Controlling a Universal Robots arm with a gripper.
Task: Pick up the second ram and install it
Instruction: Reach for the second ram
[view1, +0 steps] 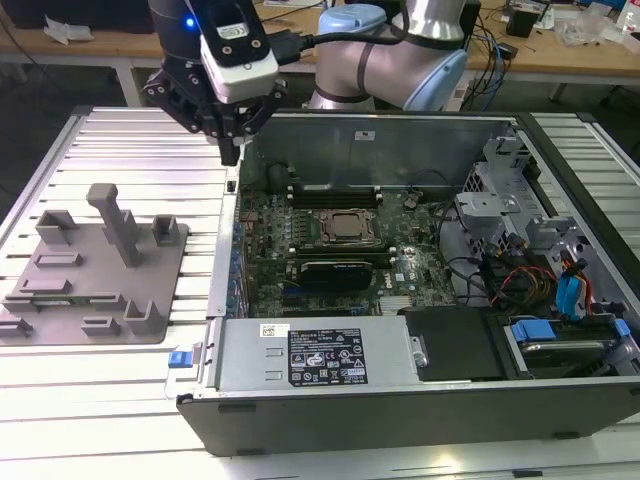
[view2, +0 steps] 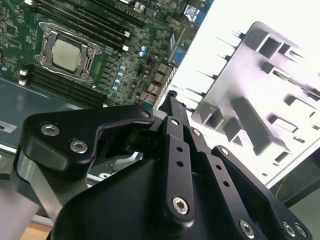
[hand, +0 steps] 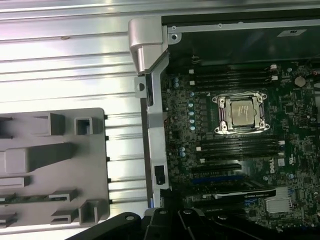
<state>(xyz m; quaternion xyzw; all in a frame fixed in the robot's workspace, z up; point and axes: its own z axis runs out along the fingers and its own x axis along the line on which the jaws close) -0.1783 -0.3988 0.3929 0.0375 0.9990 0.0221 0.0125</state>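
Note:
My gripper (view1: 232, 150) hangs over the back corner of the open computer case (view1: 400, 410) on the exterior view's left. Its fingers point down, are shut together and hold nothing. In the second wrist view the gripper (view2: 170, 100) tapers to a point over the case wall. A thin green stick, which looks like the second ram (hand: 22, 198), lies flat in a slot of the grey fixture (hand: 55, 150). In the exterior view this ram (view1: 45, 299) is well left of the gripper. The black memory slots (hand: 235, 147) flank the CPU socket (hand: 241, 112).
The grey fixture (view1: 95, 265) with upright blocks sits on the ribbed metal table (view1: 130, 150) left of the case. The case holds the motherboard (view1: 330, 235), a power supply (view1: 320, 355), cables and blue drive clips (view1: 570, 295). The arm's body (view1: 390, 60) stands behind the case.

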